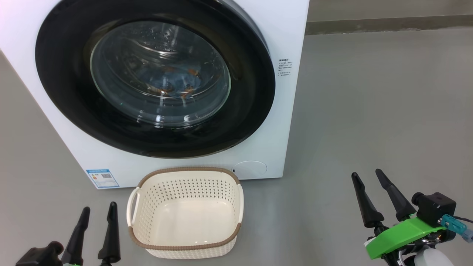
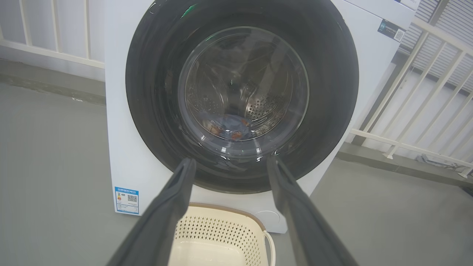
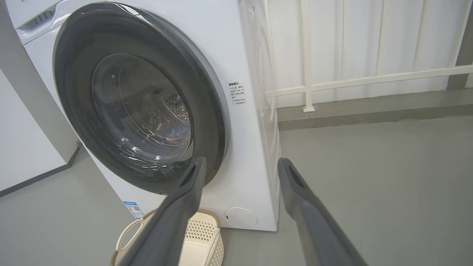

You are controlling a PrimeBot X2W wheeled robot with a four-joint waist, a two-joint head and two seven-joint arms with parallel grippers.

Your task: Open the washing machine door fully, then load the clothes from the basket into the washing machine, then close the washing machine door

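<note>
The washing machine (image 1: 292, 122) stands white before me with its door (image 1: 59, 81) shut flat against the front. Through the glass bowl I see the clothes (image 1: 173, 83), light blue with orange-brown prints, lying in the steel drum. They also show behind the door (image 2: 155, 122) as clothes (image 2: 229, 127) low in the drum. The basket (image 1: 186, 246) sits on the floor in front of the machine with nothing in it. My left gripper (image 1: 98, 210) is open at the basket's left. My right gripper (image 1: 367, 176) is open far to the right, holding nothing.
Grey floor (image 1: 369, 111) spreads to the right of the machine. A white railing (image 3: 369, 79) and wall run behind. A white panel (image 3: 22, 147) stands at the machine's other side. A round service flap (image 1: 250, 169) sits low on the machine's front.
</note>
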